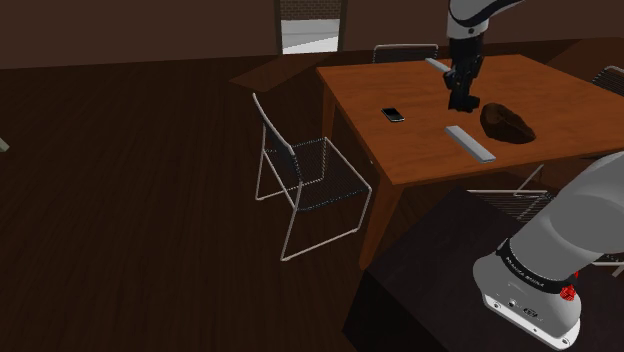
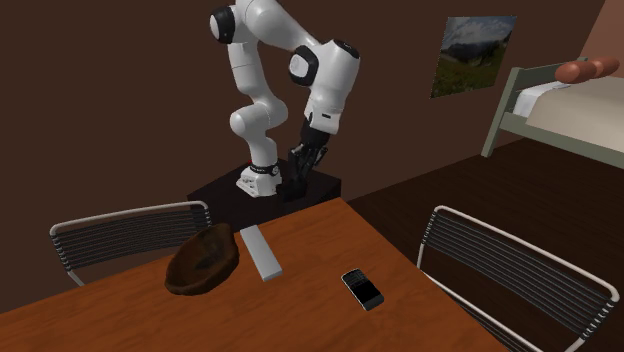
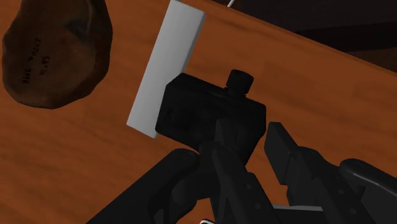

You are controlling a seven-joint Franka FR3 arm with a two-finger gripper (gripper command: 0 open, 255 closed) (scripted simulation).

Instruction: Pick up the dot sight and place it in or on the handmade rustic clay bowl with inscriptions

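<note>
The boxy black dot sight (image 3: pixel 207 114) is clasped by the black gripper (image 3: pixel 238 156). If released early, it would miss the rough brown inscribed bowl (image 1: pixel 508 121), at the shoulder view's upper right.

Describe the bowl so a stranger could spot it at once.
Start at the brown table, then find the flat grey bar. The bowl sits beside that bar: dark brown, lumpy and rounded, with faint lettering, unlike the straight bar or the small black phone.

the white arm (image 2: pixel 325 75) arches over and points straight down, its black gripper (image 1: pixel 461 98) clamped around the dot sight (image 3: pixel 210 118).
</note>
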